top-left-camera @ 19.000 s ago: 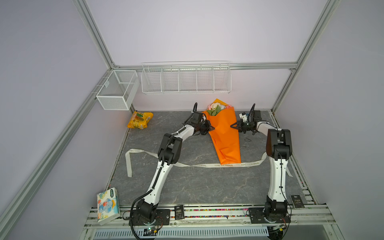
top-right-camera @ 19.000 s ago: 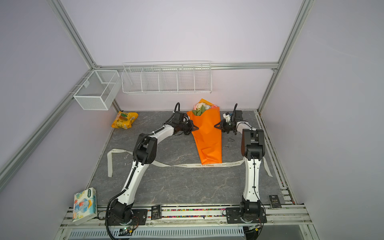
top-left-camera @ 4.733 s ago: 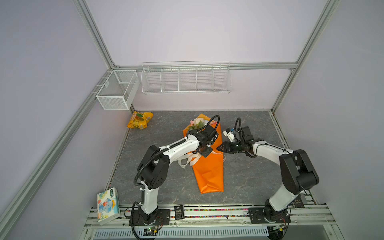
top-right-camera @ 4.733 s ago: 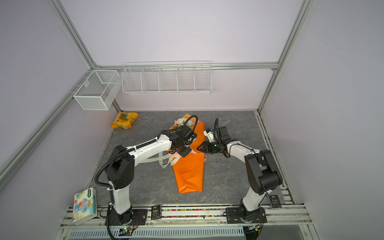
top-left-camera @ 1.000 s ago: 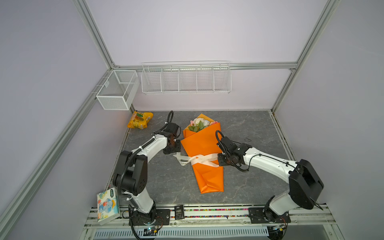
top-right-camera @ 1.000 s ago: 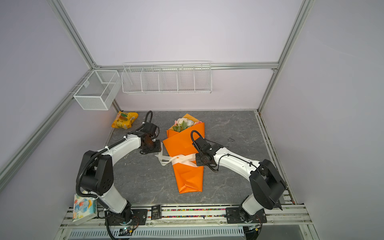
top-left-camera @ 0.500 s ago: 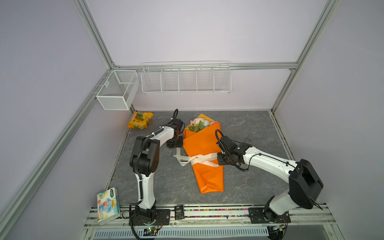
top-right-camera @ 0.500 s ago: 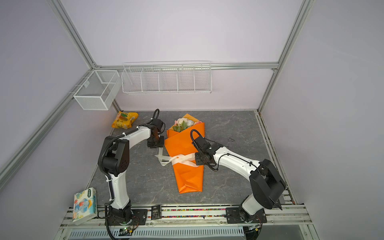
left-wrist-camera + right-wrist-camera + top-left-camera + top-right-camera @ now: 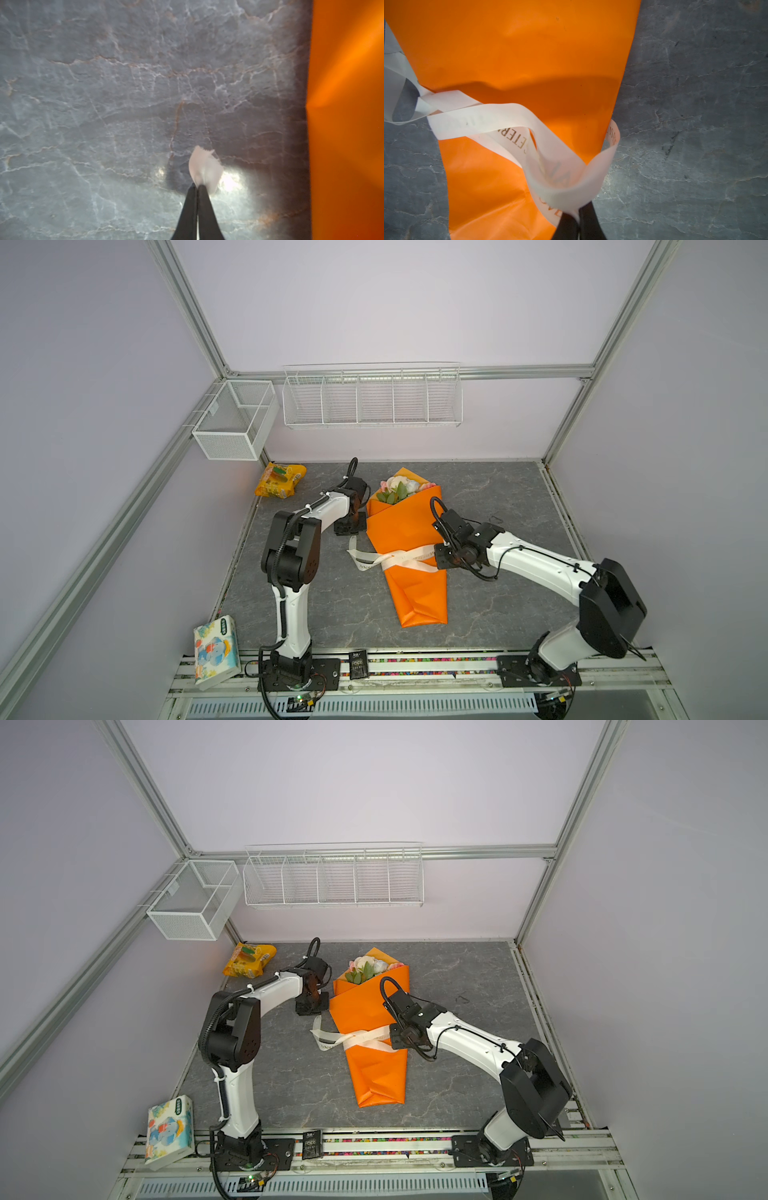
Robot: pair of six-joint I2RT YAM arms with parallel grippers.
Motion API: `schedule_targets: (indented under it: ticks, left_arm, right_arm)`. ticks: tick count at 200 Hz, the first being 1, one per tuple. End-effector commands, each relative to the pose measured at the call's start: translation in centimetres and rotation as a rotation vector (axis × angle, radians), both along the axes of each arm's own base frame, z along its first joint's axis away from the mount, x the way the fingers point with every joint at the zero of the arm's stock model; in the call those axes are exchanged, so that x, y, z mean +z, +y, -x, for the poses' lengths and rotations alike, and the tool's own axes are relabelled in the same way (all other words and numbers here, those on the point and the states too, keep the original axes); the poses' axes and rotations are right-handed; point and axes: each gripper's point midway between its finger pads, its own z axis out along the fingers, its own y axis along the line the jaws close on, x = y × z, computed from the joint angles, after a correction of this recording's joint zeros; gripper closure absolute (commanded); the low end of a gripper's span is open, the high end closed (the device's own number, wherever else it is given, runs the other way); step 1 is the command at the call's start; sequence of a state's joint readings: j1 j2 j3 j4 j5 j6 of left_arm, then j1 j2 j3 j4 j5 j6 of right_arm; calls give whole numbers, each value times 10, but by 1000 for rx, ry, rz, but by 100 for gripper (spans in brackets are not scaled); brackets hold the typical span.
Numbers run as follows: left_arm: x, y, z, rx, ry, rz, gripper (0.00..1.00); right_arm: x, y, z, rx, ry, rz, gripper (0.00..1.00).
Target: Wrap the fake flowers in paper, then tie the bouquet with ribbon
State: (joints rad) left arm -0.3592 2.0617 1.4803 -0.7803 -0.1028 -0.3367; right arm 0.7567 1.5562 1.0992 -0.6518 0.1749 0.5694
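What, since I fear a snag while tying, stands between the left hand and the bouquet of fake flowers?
Nothing visible: only a bare strip of table separates the left hand, shut on a ribbon end, from the bouquet of fake flowers.

This is a robot lab cell — aluminium frame [image 9: 193, 312], lilac panels [image 9: 395, 302], wall-hung wire baskets [image 9: 372, 400], mounting rail [image 9: 415, 660] at the desk's [image 9: 498, 497] front edge.
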Motion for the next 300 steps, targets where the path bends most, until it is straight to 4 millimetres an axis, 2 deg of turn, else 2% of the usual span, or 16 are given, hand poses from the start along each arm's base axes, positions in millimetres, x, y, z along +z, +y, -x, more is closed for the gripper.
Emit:
schedule_targets:
  ticks: [1, 33, 51, 63, 88, 120, 129, 141, 152, 167, 180, 199, 218, 225, 253, 300]
  left_arm:
    - [-14, 7, 19, 10, 66, -44, 100]
    - [41, 23, 17, 41, -60, -84, 100]
    - [72, 35, 22, 68, -126, -96, 100]
    - [86, 41, 29, 85, -155, -81, 100]
    - [98, 47, 45, 102, -187, -46, 100]
    - [96, 42, 58, 98, -177, 8, 100]
    - [95, 39, 60, 97, -174, 30, 100]
    - [93, 37, 62, 98, -170, 51, 100]
    - [91, 33, 63, 94, -163, 68, 100]
    - [89, 31, 65, 92, -156, 82, 100]
    - [88, 29, 66, 90, -156, 98, 100]
    - [88, 26, 65, 83, -155, 113, 100]
    - [88, 26, 65, 85, -151, 114, 100]
    - [89, 25, 66, 85, -154, 117, 100]
    - [93, 25, 67, 85, -162, 129, 100]
    - [96, 25, 67, 86, -167, 132, 100]
  right_arm:
    - [5, -10, -1, -2, -12, 42, 93]
    - [10, -21, 7, 79, 36, 108, 93]
    - [11, -66, 16, 44, 87, 333, 93]
    - [15, -94, 14, 3, 81, 464, 93]
    - [25, -128, -2, -55, 47, 595, 89]
    - [41, -140, -31, -112, -46, 680, 83]
    - [44, -140, -34, -121, -58, 683, 73]
    - [48, -141, -33, -179, -65, 652, 45]
    - [46, -144, -28, -205, -56, 595, 35]
    - [44, -165, -19, -319, -38, 512, 27]
    - [27, -155, -12, -359, 34, 274, 27]
    - [23, -118, -16, -411, 46, -130, 27]
    - [16, -92, -19, -463, 61, -347, 29]
    - [2, -91, -14, -499, 104, -356, 29]
    - [-28, -91, -7, -608, 200, -333, 30]
    - [-58, -85, -6, -692, 269, -369, 29]
